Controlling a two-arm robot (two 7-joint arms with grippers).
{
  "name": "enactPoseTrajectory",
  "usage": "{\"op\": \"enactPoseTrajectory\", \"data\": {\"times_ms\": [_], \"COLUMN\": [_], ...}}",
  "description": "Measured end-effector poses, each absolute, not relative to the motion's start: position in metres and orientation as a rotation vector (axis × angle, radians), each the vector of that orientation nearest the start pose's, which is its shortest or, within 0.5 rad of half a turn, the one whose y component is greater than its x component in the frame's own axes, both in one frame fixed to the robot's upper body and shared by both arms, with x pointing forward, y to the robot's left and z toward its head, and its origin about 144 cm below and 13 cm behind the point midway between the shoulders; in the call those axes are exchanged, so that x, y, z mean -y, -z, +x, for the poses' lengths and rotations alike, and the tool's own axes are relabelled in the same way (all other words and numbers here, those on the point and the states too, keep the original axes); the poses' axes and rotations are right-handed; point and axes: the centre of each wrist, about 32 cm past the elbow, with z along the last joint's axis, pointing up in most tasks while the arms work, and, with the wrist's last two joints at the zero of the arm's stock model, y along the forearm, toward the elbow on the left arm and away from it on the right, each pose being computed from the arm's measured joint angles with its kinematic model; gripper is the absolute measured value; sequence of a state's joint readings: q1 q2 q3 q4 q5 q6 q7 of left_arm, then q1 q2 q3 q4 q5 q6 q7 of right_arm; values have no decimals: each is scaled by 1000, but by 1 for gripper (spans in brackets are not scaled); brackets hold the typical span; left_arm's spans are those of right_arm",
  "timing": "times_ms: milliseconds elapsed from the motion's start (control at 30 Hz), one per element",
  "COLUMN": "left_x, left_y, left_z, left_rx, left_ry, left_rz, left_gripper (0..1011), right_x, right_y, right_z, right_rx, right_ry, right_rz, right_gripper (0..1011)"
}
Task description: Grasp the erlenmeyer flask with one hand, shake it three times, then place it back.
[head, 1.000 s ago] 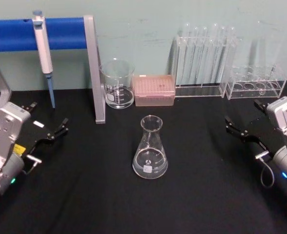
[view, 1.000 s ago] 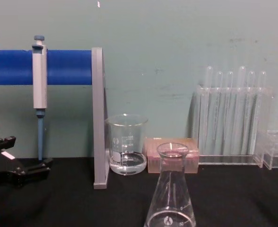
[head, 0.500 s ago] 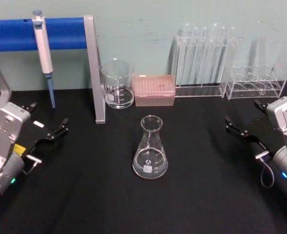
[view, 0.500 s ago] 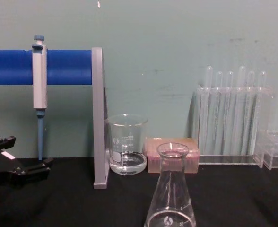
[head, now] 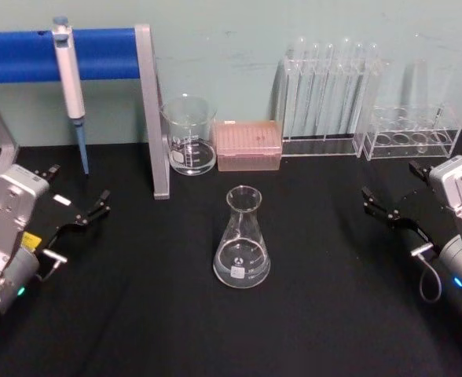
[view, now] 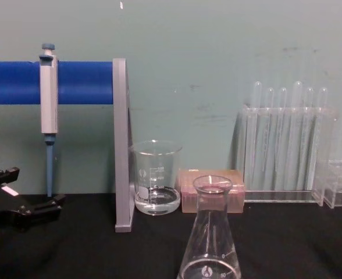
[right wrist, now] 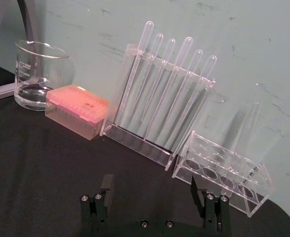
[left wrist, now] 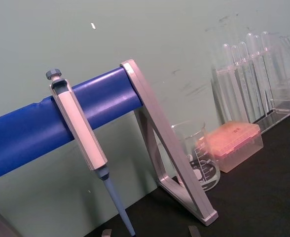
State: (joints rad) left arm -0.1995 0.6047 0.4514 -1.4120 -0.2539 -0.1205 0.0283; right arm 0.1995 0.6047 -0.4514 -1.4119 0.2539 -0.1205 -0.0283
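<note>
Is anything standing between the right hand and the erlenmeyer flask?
Nothing visible does. Just black tabletop lies between the right hand and the erlenmeyer flask; the beaker and racks stand farther back.

Soft, even light. The matte black tabletop (head: 137,330) reads uniformly dark; the clear plastic test-tube rack (head: 329,86) throws a faint shadow at its 9 o'clock. Glints dot the clear glass conical erlenmeyer flask (head: 242,251).

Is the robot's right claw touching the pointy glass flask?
Apart. The head view shows bare black tabletop between the right claw and the erlenmeyer flask.
</note>
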Motion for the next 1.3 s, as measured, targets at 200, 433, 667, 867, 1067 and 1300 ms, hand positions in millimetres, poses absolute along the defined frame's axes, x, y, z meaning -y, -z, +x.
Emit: {"op": "enactPoseTrajectory", "data": {"times_ms": [200, 433, 667, 867, 1067, 1300], "left_x": [-310, -310, -310, -310, -310, -310], "left_y": [-1140, -1140, -1140, -1140, -1140, -1140], "left_z": [489, 489, 489, 489, 489, 489], "left_rx": [285, 285, 285, 285, 285, 285], "left_ry": [-1248, -1248, -1248, -1248, -1248, -1248], "left_rz": [305, 305, 304, 305, 304, 305], "left_gripper": [1001, 1001, 1001, 1001, 1001, 1001], "right_x": [310, 312, 316, 321, 325, 329], "right_y": [-1140, -1140, -1141, -1142, -1143, -1143], "right_z": [489, 487, 483, 475, 462, 451], "right_rx": [285, 278, 268, 244, 196, 138], "right_ry": [1248, 1236, 1225, 1212, 1177, 1121], "right_rz": [-304, -303, -288, -267, -236, -203], "right_gripper": [1000, 1000, 1000, 1000, 1000, 1000]}}
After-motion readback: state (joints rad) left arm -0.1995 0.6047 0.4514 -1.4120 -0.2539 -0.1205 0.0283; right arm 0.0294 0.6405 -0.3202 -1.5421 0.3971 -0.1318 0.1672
